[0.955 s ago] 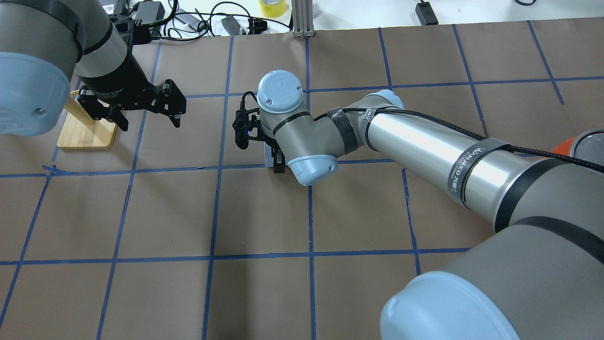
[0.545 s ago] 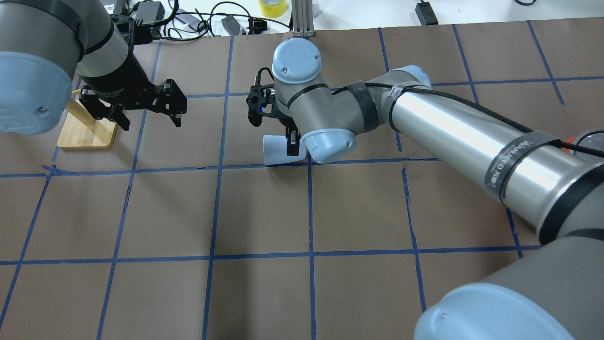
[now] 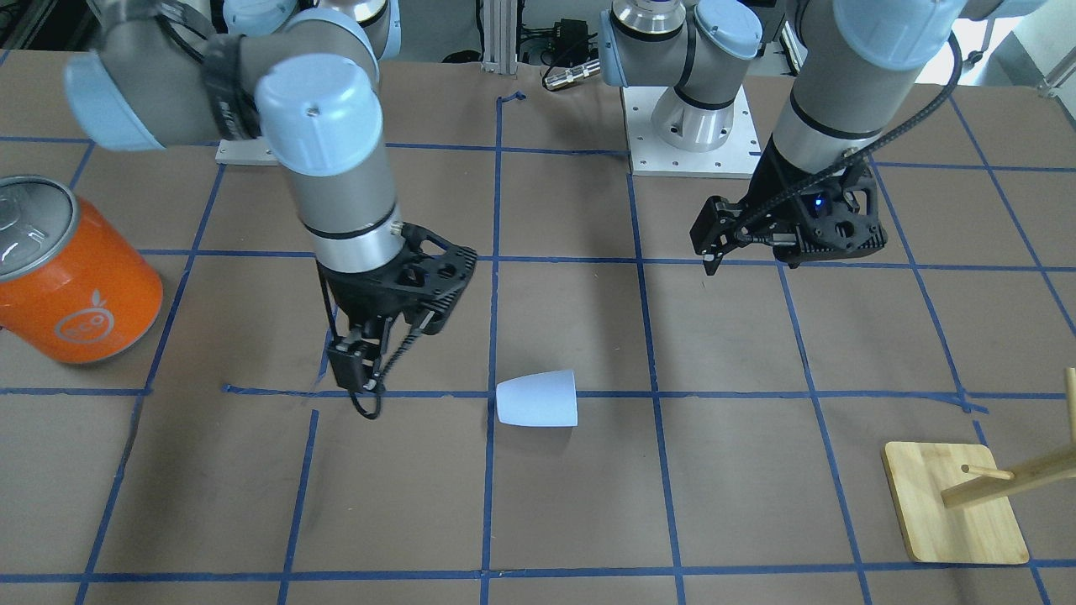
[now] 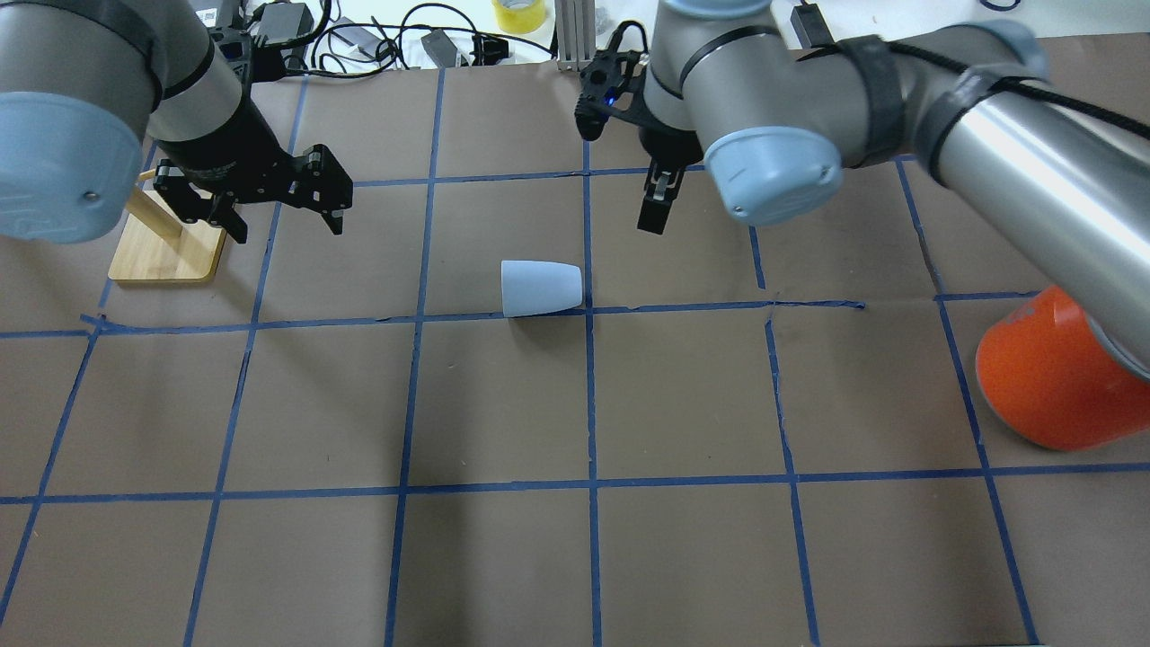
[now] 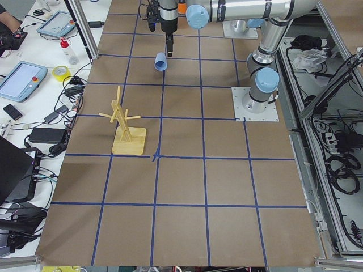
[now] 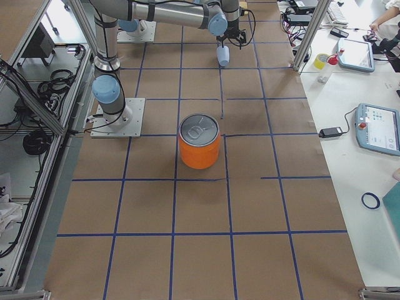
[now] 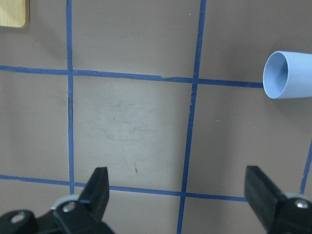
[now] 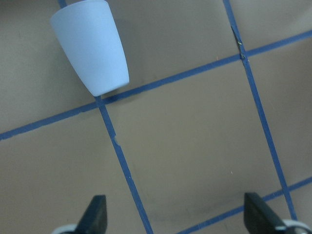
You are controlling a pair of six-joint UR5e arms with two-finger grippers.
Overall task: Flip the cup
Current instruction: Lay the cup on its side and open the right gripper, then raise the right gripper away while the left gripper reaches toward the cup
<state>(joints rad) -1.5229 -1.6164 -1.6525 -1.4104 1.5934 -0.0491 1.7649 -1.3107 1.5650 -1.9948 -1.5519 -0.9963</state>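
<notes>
The small pale blue-white tapered cup (image 4: 541, 288) is laid on its side mid-counter (image 4: 683, 395), long axis left-right, mouth turned toward the left gripper (image 7: 178, 185). That and the right gripper (image 8: 176, 209) are held open, empty.

A small pale blue-white tapered cup (image 4: 541, 288) lies on its side near the middle of the brown paper-covered table (image 4: 503, 557), its mouth toward the robot's left and its base at a crossing of tape lines. The black two-finger right gripper (image 4: 650, 218) hangs to its right, apart from it. The black left gripper (image 4: 286, 225) hangs well to its left, high above the table and apart from a bamboo peg stand (image 4: 166, 256). A large orange can (image 4: 1042, 377) stands upright far to the right.
</notes>
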